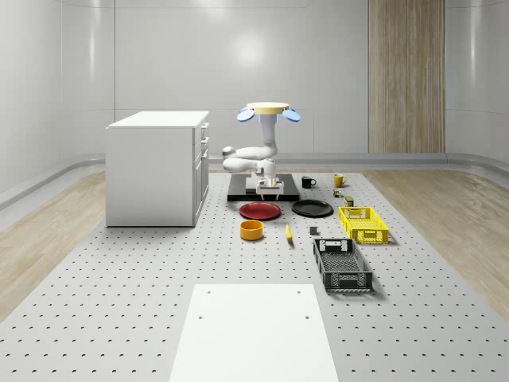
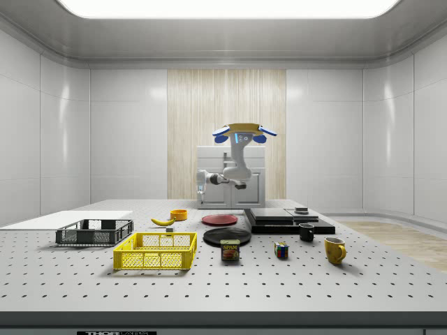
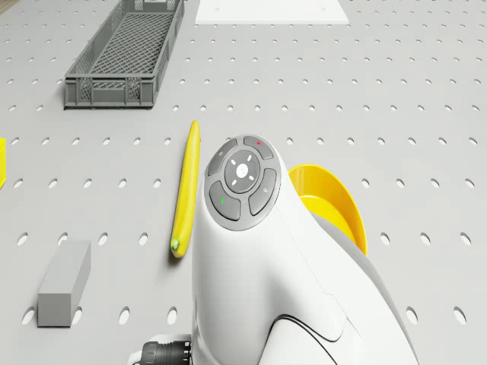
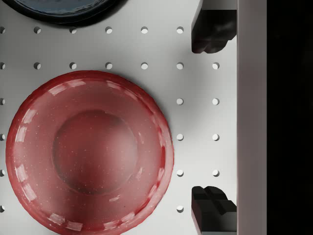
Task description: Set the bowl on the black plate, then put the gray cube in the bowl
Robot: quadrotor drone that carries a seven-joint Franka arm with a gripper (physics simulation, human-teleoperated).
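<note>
The yellow bowl stands on the perforated table, in front of the red plate. To that plate's right in the whole-scene view lies the black plate. The gray cube sits beyond the banana, apart from the bowl. My drone hovers over the black platform. The arm hangs down, and the gripper is open and holds nothing, above the table between the red plate and the platform's edge.
A white cabinet stands at the whole-scene view's left. A yellow basket and a dark crate lie at the right front. Two mugs, a can and a puzzle cube sit nearby. A white panel covers the near table.
</note>
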